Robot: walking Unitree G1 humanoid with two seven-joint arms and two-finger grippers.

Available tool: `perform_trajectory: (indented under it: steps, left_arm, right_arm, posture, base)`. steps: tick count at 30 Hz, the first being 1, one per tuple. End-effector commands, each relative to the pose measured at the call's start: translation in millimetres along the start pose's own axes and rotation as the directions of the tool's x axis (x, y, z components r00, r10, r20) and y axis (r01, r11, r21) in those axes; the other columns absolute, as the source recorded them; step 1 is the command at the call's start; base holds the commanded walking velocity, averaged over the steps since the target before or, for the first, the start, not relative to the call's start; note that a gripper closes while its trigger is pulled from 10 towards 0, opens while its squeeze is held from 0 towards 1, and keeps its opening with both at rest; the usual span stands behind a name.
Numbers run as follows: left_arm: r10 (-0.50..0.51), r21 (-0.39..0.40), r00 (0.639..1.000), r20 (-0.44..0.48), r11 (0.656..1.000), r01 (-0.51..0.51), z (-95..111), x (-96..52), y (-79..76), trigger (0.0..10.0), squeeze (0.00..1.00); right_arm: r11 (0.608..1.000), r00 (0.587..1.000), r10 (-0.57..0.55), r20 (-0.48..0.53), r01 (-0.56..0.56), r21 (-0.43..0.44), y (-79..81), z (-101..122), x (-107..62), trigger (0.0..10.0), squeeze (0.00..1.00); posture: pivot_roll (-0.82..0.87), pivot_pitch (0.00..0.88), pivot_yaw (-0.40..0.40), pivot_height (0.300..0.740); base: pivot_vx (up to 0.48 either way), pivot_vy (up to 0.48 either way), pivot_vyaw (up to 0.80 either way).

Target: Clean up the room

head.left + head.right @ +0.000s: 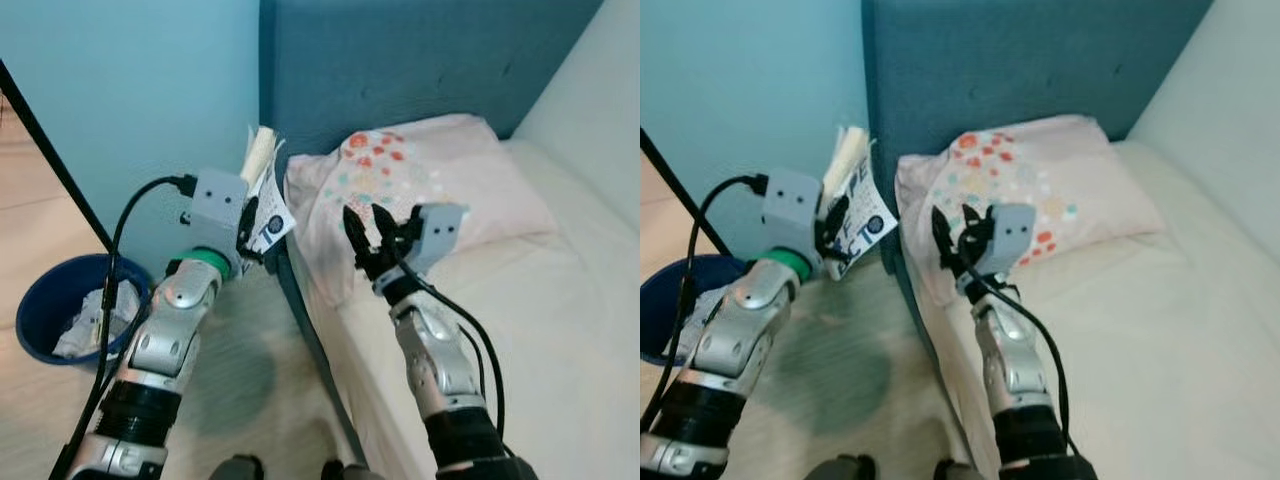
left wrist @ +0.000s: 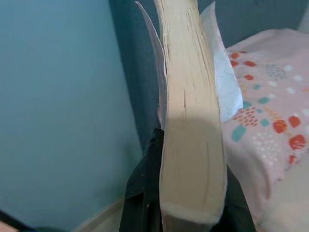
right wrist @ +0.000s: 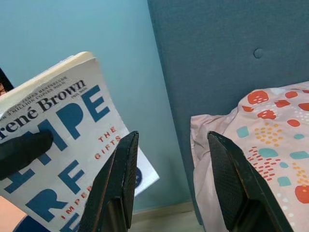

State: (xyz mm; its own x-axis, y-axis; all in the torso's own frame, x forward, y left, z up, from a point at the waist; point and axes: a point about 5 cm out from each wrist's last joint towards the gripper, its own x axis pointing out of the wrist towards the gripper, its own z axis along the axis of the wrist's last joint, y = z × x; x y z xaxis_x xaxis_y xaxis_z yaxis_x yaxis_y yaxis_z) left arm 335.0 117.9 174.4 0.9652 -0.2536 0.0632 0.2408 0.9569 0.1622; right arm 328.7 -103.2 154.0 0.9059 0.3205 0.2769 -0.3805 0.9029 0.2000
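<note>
I read the left pincer (image 1: 246, 222) as closed on a thick white paperback book with blue and orange cover lettering (image 1: 266, 205), gripped at its lower edge and held upright in the air beside the dark teal upholstered headboard (image 1: 400, 60), in front of the pale turquoise wall (image 1: 130, 90); in the left wrist view the cream page block (image 2: 190, 121) stands between the two black fingers (image 2: 140, 188), which press on either cover; I read the right pincer (image 1: 370, 232) as open and holding nothing, its fingers (image 3: 120, 179) spread apart, raised over the near edge of the cream-sheeted bed (image 1: 560, 330) just in front of the pink pillow with red and teal dots (image 1: 420, 180); the pillow lies at the head of the bed against the headboard; a round dark blue waste bin holding crumpled white paper (image 1: 50, 300) stands on the light floor (image 1: 250, 380) to my left, near the wall and well apart from the book.
</note>
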Motion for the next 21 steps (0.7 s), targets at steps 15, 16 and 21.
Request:
perform_trajectory:
  steps: [15, 16, 21]
  left_arm:
    - [0.005, -0.110, 1.000, 0.000, 0.994, -0.005, 5.7, 2.0, -1.4, 10.0, 0.00]
    - [0.005, -0.110, 1.000, 0.000, 0.994, -0.005, 5.7, 2.0, -1.4, 10.0, 0.00]
    - [0.005, -0.110, 1.000, 0.000, 0.994, -0.005, 5.7, 2.0, -1.4, 10.0, 0.00]
  right_arm:
    - [0.997, 0.998, -0.048, -0.031, 0.050, 0.053, -8.1, -4.6, -1.7, 10.0, 0.00]
    - [0.997, 0.998, -0.048, -0.031, 0.050, 0.053, -8.1, -4.6, -1.7, 10.0, 0.00]
    - [0.997, 0.998, -0.048, -0.031, 0.050, 0.053, -8.1, -4.6, -1.7, 10.0, 0.00]
  posture:
    - [0.06, 0.044, 0.022, 0.740]
    - [0.06, 0.044, 0.022, 0.740]
    - [0.06, 0.044, 0.022, 0.740]
  base:
    - [0.000, 0.000, -0.37]
    - [0.000, 0.000, -0.80]
    - [0.000, 0.000, -0.80]
